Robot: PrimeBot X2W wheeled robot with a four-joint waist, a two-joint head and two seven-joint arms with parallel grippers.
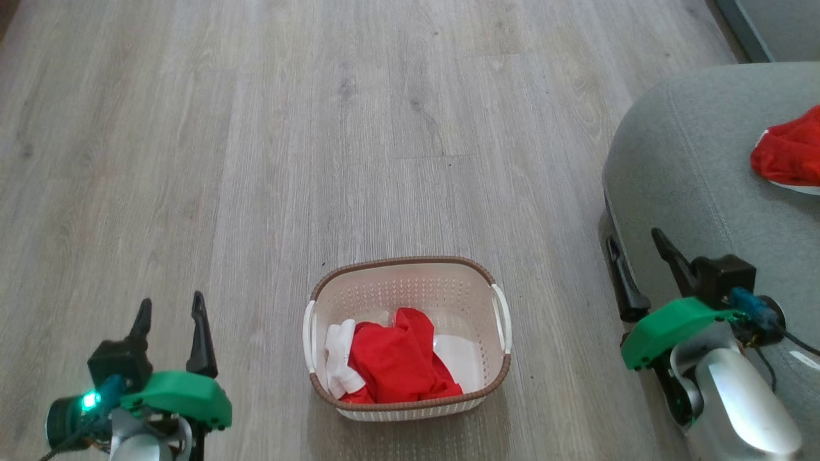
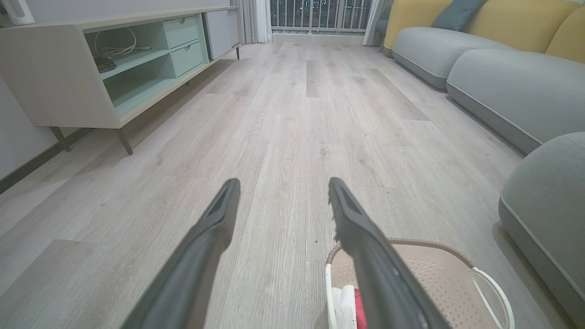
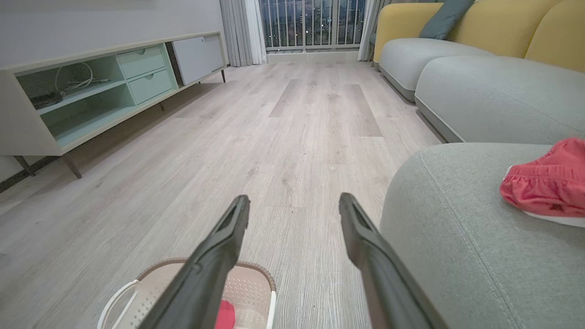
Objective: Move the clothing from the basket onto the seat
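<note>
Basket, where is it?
The basket sits on the floor, bottom centre of the head view, between the left claw and right claw, left of the seat.

Right gripper spread wide, empty, over floor. Basket at lower left, red clothing inside. Red garment lying on seat.

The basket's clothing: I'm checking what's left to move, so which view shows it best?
The head view: it looks down into the basket at the clothing. Each wrist view catches a small red sliver at its bottom edge.
</note>
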